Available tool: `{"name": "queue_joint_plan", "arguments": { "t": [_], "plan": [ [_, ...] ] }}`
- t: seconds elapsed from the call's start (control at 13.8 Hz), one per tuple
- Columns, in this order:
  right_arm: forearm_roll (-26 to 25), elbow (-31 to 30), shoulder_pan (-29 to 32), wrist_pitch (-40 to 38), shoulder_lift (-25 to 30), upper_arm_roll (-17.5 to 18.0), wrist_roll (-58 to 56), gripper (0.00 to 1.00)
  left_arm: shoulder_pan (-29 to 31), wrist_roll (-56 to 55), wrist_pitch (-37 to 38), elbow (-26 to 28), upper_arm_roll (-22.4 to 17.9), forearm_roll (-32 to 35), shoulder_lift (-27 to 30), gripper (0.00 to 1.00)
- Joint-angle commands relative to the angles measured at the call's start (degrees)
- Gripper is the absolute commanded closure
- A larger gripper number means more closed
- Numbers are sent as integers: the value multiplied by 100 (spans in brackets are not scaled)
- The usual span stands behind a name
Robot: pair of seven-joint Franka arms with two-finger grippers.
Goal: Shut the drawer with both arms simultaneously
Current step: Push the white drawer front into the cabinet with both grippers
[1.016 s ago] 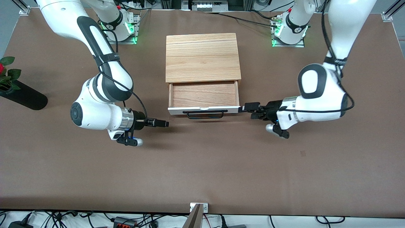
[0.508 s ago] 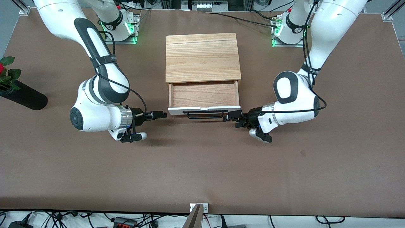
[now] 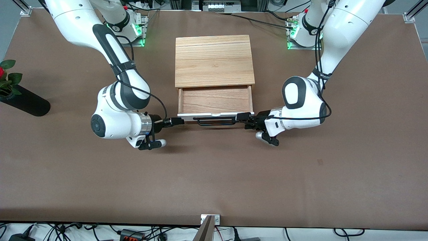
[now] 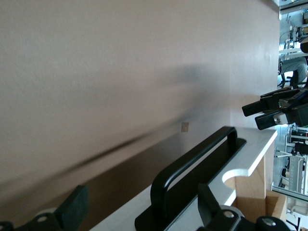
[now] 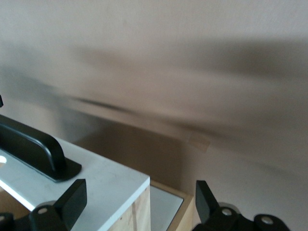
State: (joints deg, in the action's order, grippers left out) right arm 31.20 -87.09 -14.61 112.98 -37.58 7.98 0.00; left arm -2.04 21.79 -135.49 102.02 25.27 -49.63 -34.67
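Brown matting covers the table (image 3: pixel 214 180), where a light-wood casing (image 3: pixel 214 60) sits between the two arm bases. Its drawer (image 3: pixel 215 100) stands pulled out toward the front camera, reddish-brown inside showing, white front panel (image 4: pixel 250 154) and black bar handle (image 3: pixel 215 121) facing that camera. The left gripper (image 3: pixel 243 117) sits at the panel's end toward the left arm, fingers (image 4: pixel 72 211) spread. The right gripper (image 3: pixel 177 121) sits at the panel's other end, fingers (image 5: pixel 72 199) also spread.

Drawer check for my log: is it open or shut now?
Open: the drawer sticks out of the casing, its reddish-brown inside showing.
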Motion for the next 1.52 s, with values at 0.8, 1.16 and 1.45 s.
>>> {"name": "queue_joint_plan", "arguments": {
  "t": [0.8, 1.16, 1.45],
  "plan": [
    [149, -142, -24, -1682, 67, 28, 106, 0, 107, 63, 804, 609, 268, -152, 118, 0],
    [150, -194, -112, -1955, 23, 37, 106, 0, 204, -236, 1463, 635, 259, -152, 188, 0],
    [149, -186, -217, -1991, 14, 28, 97, 0, 248, -516, 1630, 627, 268, -152, 197, 0]
  ]
}}
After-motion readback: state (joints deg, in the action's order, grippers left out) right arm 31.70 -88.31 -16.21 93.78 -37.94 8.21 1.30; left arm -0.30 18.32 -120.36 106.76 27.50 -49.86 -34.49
